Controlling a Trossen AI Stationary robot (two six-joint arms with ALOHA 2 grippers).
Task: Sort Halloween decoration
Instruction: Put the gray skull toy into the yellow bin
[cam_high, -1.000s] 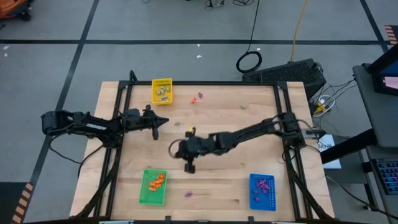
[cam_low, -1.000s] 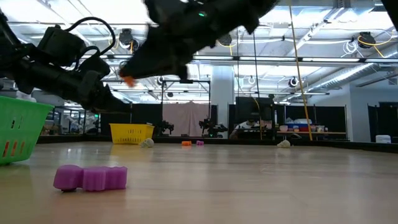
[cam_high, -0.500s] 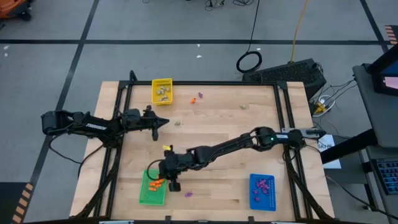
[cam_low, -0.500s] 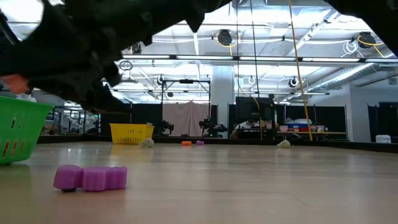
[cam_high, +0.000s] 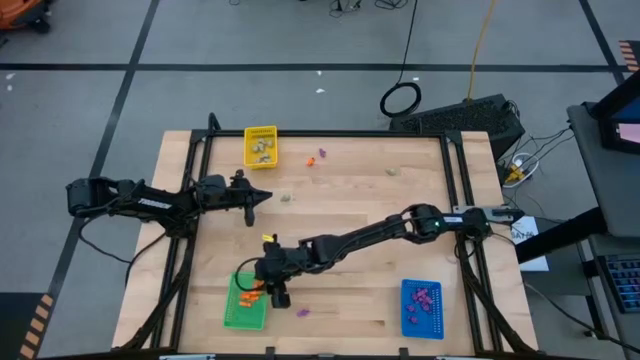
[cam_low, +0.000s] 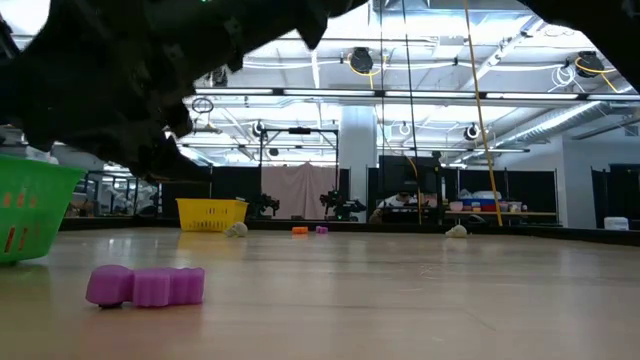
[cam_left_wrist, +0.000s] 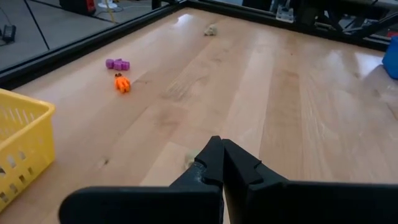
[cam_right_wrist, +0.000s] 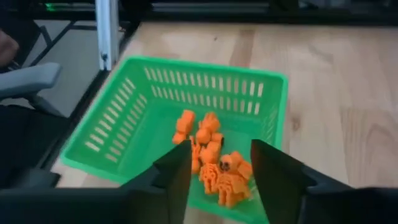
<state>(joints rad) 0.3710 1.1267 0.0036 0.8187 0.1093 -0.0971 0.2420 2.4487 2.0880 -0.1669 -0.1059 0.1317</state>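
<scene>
High view, contents by descending size.

1. Wooden table (cam_high: 380, 210), framed by dark rails.
2. Right arm, stretched across the table toward the green tray; right gripper (cam_right_wrist: 219, 163) poised over that tray's far right corner, fingers spread with nothing between them.
3. Left arm, lying along the left side of the table; left gripper (cam_left_wrist: 222, 151) above bare wood beside the yellow tray, fingers pressed together, holding nothing.
4. Green tray (cam_high: 232, 318), front left of the table: holds a heap of orange trinkets (cam_right_wrist: 211, 158), clustered against one side of the basket directly beneath the right gripper.
5. Blue tray (cam_high: 407, 322), front right: holds purple trinkets (cam_high: 424, 296).
6. Yellow tray (cam_high: 250, 133), far left: holds beige-grey trinkets (cam_high: 263, 149).
7. Loose purple trinket (cam_low: 146, 285), on the wood just right of the green tray, near the front edge.
8. Loose orange trinket (cam_left_wrist: 122, 83) and purple trinket (cam_left_wrist: 117, 63), lying close together near the far edge, right of the yellow tray.
9. Loose beige-grey trinkets: one (cam_left_wrist: 211, 29) at far centre-right; another (cam_left_wrist: 189, 158) just ahead of the left gripper's tips.
</scene>
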